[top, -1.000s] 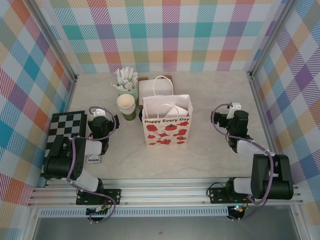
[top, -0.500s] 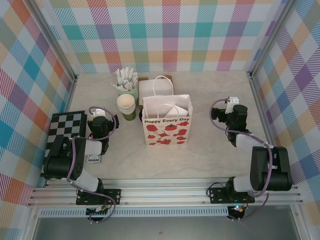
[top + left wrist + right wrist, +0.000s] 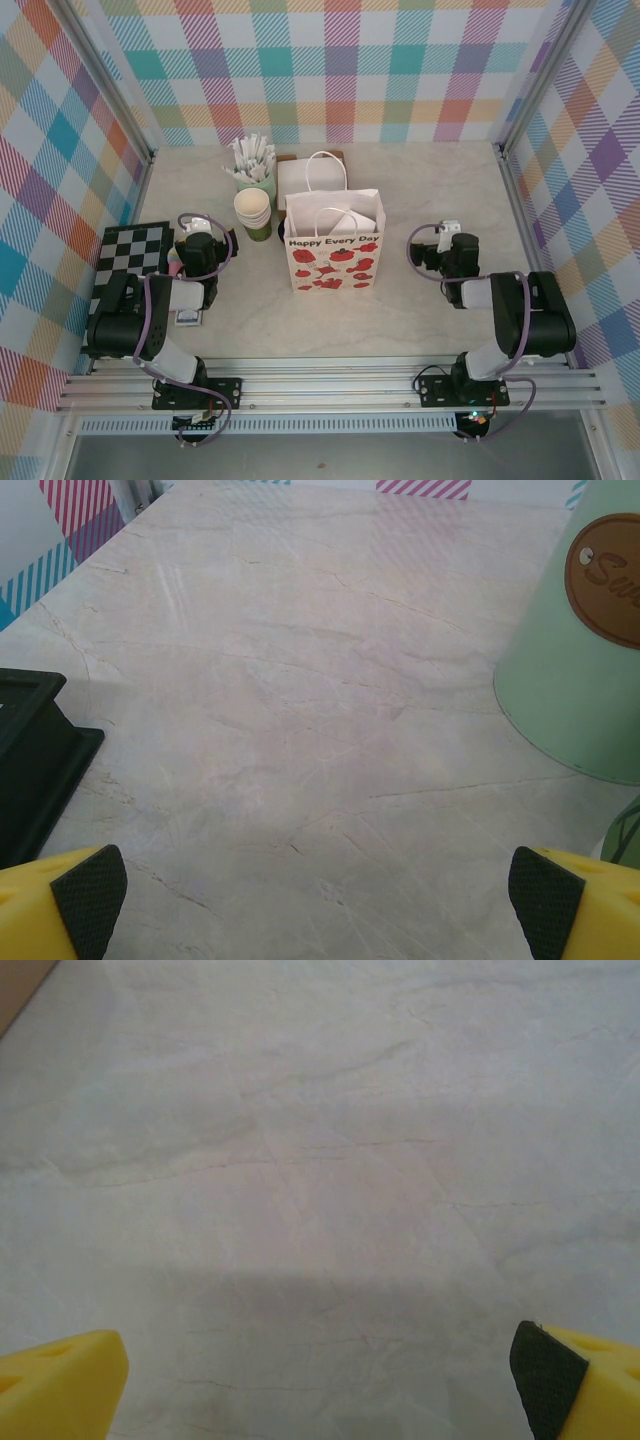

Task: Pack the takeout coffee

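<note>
Currently, both grippers are being held wide open and empty, the left gripper (image 3: 318,895) left of the strawberry-printed paper bag (image 3: 335,262) and the right gripper (image 3: 320,1372) right of it. One bag is being counted, that printed one, and one white-topped cardboard box (image 3: 318,180) just behind it, along with one stack of lidless cups (image 3: 252,208) just left of it, one mint-green holder (image 3: 250,180) of white sticks behind and left of it, and one checkerboard (image 3: 135,250) well to its left; where the takeout coffee is standing cannot be told. All of it is being carried by a pale marbled table (image 3: 420,180) enclosed by multicoloured plaid walls (image 3: 340,70).
</note>
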Available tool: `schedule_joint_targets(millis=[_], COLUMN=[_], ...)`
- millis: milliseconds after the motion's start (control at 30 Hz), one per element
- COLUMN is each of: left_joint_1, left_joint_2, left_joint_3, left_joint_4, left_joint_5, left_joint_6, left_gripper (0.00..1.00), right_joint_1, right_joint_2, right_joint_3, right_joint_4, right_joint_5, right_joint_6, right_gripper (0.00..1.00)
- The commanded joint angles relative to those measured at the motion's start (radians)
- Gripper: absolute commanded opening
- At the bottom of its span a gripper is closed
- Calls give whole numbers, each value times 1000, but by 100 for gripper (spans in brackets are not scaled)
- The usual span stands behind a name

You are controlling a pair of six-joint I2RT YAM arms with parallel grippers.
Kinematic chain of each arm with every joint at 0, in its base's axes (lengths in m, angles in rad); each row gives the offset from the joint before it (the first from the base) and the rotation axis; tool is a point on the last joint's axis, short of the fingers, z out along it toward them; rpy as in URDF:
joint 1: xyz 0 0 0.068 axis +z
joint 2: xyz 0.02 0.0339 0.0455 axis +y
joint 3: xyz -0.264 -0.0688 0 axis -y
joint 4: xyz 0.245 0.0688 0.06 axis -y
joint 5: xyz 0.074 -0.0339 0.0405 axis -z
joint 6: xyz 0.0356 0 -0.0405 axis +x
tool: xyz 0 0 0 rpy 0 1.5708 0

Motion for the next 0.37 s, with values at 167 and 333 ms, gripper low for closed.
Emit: schedule_joint_targets(millis=[167, 333], left_joint_1=[-13, -11], left_joint_2=[8, 5], left_joint_3=[-5, -10], left_joint_4=[18, 27], left_joint_5=[9, 15], left_joint_6=[-8, -3], left_gripper=[100, 100], right_joint_1=[-26, -27], right_joint_2=[-6, -8], right_joint_3=[43, 44], right_joint_4=[83, 76], right_joint_5=[-33, -33], right_joint_6=[27, 27], right_gripper=[100, 100])
